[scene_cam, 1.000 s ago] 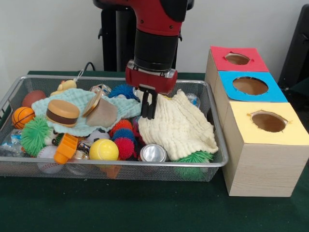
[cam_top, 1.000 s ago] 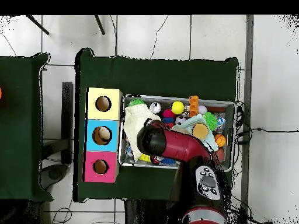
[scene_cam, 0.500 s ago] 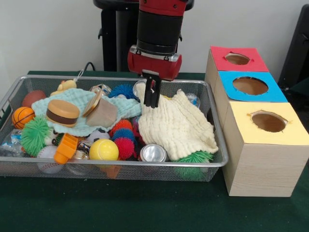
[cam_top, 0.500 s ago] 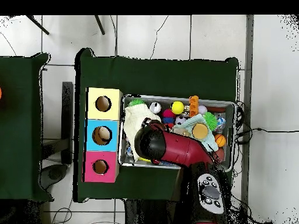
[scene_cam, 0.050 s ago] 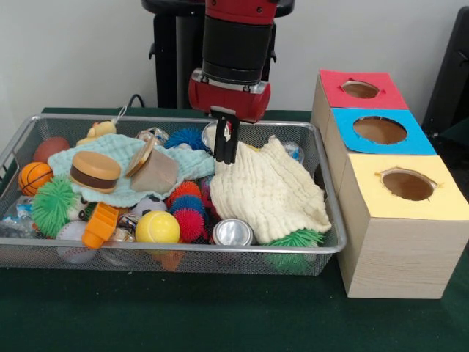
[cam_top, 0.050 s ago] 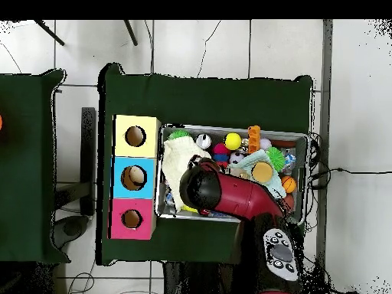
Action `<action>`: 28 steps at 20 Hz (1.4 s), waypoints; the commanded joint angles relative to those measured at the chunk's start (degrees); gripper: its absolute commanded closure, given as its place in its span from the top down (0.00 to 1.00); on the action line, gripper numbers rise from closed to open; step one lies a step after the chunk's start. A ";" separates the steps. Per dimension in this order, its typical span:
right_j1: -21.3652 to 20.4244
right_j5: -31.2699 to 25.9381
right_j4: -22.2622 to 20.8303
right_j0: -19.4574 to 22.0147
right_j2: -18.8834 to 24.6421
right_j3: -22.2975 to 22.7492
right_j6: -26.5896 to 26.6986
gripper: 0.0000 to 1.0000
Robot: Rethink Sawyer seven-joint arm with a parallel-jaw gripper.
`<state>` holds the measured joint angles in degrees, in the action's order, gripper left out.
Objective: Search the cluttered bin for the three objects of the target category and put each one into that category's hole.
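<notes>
Hovering over the wire bin (scene_cam, 0.050 s ago: 15, 143), my pincer (scene_cam, 0.050 s ago: 225, 145) is pressed closed and holds nothing, just above the cream cloth (scene_cam, 0.050 s ago: 267, 192). I judge the search barely begun: which toys are targets I cannot tell, and nothing shows in the holes (scene_cam, 0.050 s ago: 407, 183).

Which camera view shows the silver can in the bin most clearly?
The front view. There the silver can lies in plain sight against the bin's near wall, beside the cream cloth. In the overhead view I cannot pick it out among the small objects.
</notes>
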<state>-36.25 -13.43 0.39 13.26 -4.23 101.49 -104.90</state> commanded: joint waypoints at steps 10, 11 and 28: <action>5.47 3.52 -2.33 1.89 4.83 0.91 -5.51 0.00; 5.57 3.76 -2.37 1.85 4.81 0.90 -5.57 0.00; 4.76 3.95 -2.34 2.51 5.19 2.22 -5.45 0.00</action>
<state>-32.50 -11.50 0.42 13.72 -3.48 101.56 -104.90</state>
